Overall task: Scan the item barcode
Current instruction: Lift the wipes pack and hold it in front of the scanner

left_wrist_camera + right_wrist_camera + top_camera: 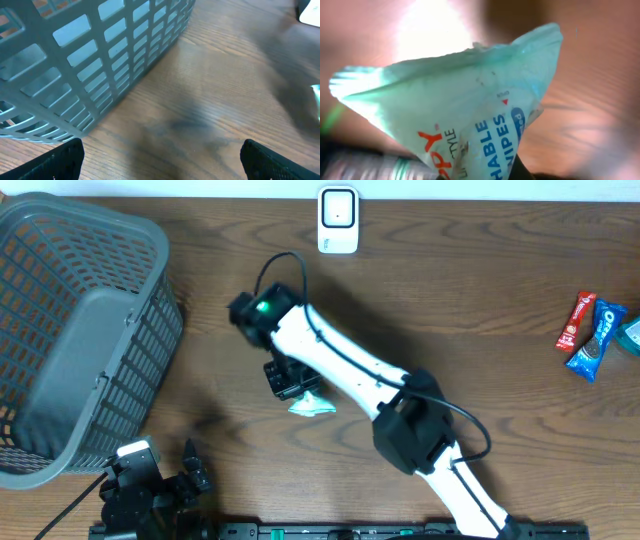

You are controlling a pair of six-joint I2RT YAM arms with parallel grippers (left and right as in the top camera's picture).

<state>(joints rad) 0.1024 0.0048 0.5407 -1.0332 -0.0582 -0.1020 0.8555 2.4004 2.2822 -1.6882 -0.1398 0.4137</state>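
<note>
A pale green wipes packet is held above the wooden table at centre left. It fills the right wrist view, crumpled, as the wipes packet with red and blue print. My right gripper reaches over from the right and is shut on the packet's edge; the packet hides its fingers in the wrist view. The white barcode scanner stands at the table's far edge. My left gripper rests at the near left, open with nothing in it, its fingers wide apart over bare wood.
A grey plastic basket takes up the left side, close to the left gripper, and the basket wall fills the upper left of the left wrist view. Snack packets lie at the far right edge.
</note>
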